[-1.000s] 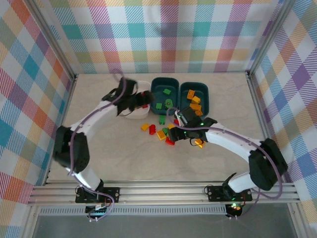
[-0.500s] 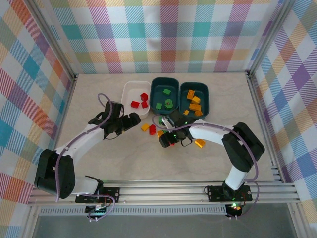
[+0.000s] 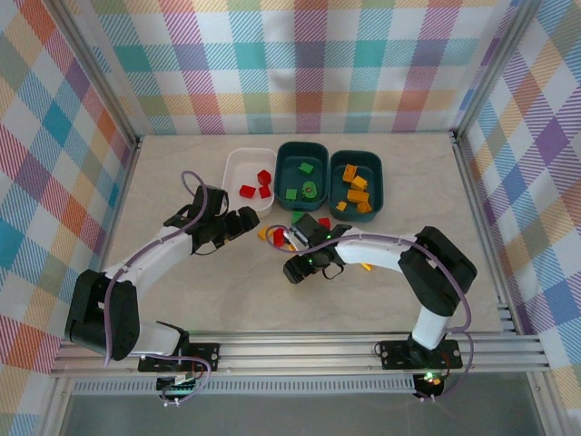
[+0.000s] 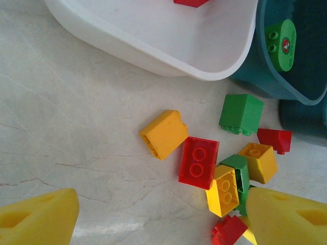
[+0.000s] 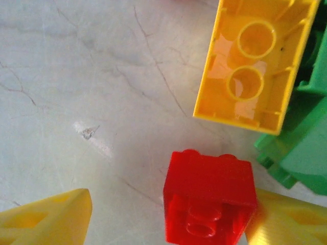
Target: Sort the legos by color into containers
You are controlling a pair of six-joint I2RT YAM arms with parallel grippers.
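The left gripper (image 3: 241, 222) hovered left of the worktop's (image 3: 182, 300) centre, its yellow fingers (image 4: 41, 217) spread wide and holding nothing. Loose legos (image 3: 277, 236) lay on the worktop just ahead of them, among them a yellow brick (image 4: 164, 133) and a green brick (image 4: 241, 113).

Three tubs stood in a row toward the far edge. From the left, they were a white tub (image 3: 231, 168) holding red pieces (image 3: 257, 184), a middle teal tub (image 3: 280, 168) holding green pieces (image 3: 300, 186), and a right teal tub (image 3: 380, 177) holding orange pieces (image 3: 356, 186).

The right gripper (image 3: 294, 268) sat low at the worktop's centre with its fingers (image 5: 48, 219) open. A red brick (image 5: 209, 199) lay between them, against one finger and well apart from the other. An upturned yellow brick (image 5: 253, 66) lay just beyond it.
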